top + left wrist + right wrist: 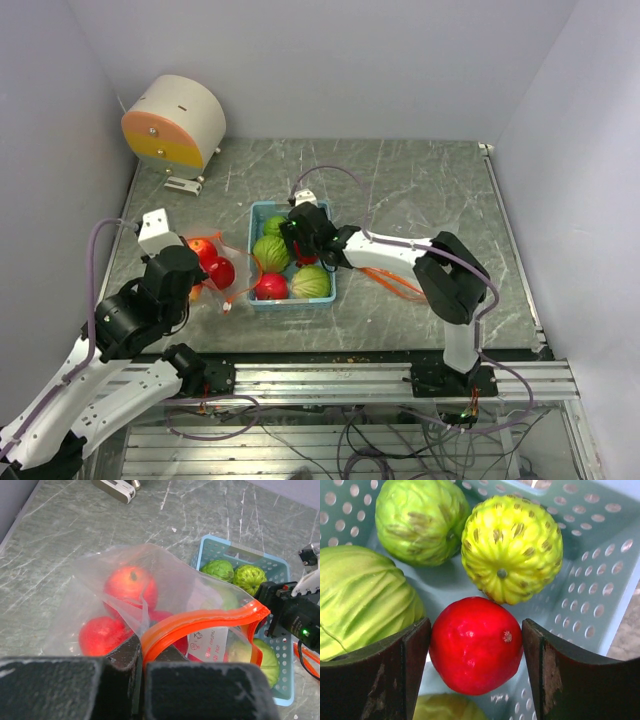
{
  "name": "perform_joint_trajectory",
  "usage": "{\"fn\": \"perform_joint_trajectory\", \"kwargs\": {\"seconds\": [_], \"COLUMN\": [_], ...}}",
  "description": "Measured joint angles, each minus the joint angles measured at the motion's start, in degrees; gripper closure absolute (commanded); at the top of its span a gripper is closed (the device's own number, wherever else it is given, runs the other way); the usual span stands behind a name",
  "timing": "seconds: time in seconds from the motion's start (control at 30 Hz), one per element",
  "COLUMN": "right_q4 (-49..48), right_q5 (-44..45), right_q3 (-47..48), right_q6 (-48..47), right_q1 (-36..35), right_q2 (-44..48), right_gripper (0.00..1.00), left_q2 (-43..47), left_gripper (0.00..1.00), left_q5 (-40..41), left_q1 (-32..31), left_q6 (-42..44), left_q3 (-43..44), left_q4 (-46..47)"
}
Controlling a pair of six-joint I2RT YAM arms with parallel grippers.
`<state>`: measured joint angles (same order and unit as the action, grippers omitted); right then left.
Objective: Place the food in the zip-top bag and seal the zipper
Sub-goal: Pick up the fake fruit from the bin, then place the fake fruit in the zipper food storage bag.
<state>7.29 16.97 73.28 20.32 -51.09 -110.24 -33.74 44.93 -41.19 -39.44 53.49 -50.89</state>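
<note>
The clear zip-top bag point(212, 268) lies left of the light blue basket point(262, 208) with red fruits point(130, 585) inside it. My left gripper point(141, 655) is shut on the bag's red-orange zipper strip point(200, 620) and holds the mouth open toward the basket. My right gripper point(476, 650) is down inside the basket point(600, 580), its fingers point(412, 665) touching both sides of a glossy red fruit point(475, 640). Green and yellow-green fruits point(512, 545) lie around it. In the top view, the right gripper point(300, 245) sits over the basket's middle.
A beige and orange round drum point(175, 120) stands at the back left on a small metal foot point(117, 487). Another clear bag with an orange zipper strip lies right of the basket. The rail edge runs along the table's front.
</note>
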Motion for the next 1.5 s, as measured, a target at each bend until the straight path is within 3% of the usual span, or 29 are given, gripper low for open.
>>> {"fn": "perform_joint_trajectory", "kwargs": {"seconds": [0.17, 0.27, 0.5, 0.67, 0.8, 1.0, 1.23, 1.5], "right_q4": [-0.3, -0.5, 0.3, -0.6, -5.3, -15.5, -24.3, -27.1], "right_q5": [0.4, 0.0, -1.8, -5.7, -11.3, -27.6, -40.3, -40.3], "right_q3": [2.1, 1.9, -2.1, -5.4, -7.8, -13.9, -14.8, -12.6], "right_q6": [-0.4, -0.5, -0.6, -1.5, -1.9, -2.6, -3.2, -4.0], "right_q1": [0.6, 0.7, 0.5, 0.5, 0.5, 0.4, -5.1, -10.1], "right_q2": [-2.2, -2.0, 4.0, 16.3, 26.6, 35.7, 33.5, 23.1], "right_gripper": [0.63, 0.68, 0.70, 0.70, 0.71, 0.71, 0.70, 0.63], "left_q2": [0.4, 0.4, 0.3, 0.1, -0.3, -2.0, -4.0, -4.4], "left_gripper": [0.93, 0.93, 0.93, 0.93, 0.93, 0.93, 0.93, 0.93], "left_q5": [0.4, 0.5, 0.5, 0.4, 0.2, -0.6, -2.5, -4.2], "left_q1": [0.0, 0.0, 0.0, 0.0, 0.0, 0.0, 0.0, 0.0], "left_q6": [0.0, 0.0, 0.0, -0.1, -0.1, -0.3, -0.4, -0.4], "left_q3": [0.0, 0.0, 0.0, -0.1, -0.5, -1.4, -1.9, -1.9], "left_q4": [-0.8, -1.4, -1.3, -1.2, -1.1, 0.3, 2.2, 2.8]}}
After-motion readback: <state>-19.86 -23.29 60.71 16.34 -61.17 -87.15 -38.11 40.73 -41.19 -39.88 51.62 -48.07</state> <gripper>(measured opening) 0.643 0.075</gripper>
